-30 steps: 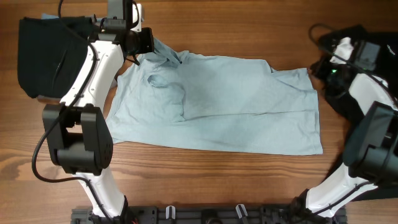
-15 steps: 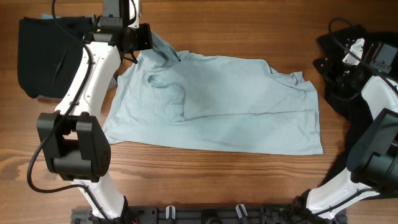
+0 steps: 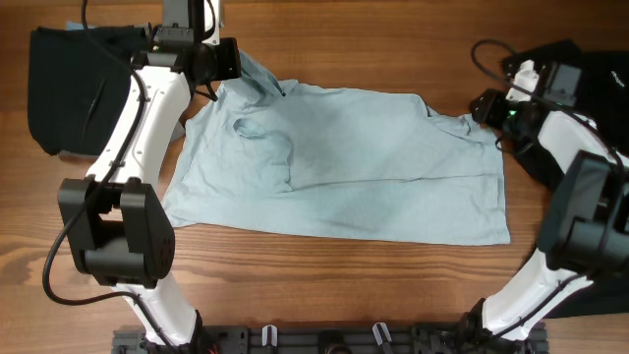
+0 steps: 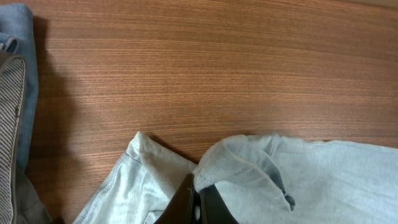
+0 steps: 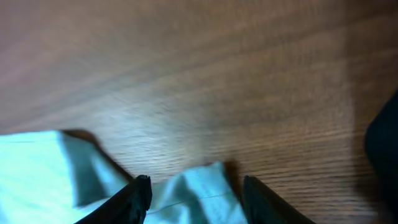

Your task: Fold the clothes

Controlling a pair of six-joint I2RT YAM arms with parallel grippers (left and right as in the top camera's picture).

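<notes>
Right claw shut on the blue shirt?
No, the right claw stands open, with an edge of the light-blue T-shirt in the gap.

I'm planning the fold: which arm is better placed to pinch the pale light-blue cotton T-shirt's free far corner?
Right. The right gripper stands open right at that corner, its fabric showing between the fingers. The left gripper is shut on the pale light-blue cotton T-shirt at the opposite far corner.
</notes>
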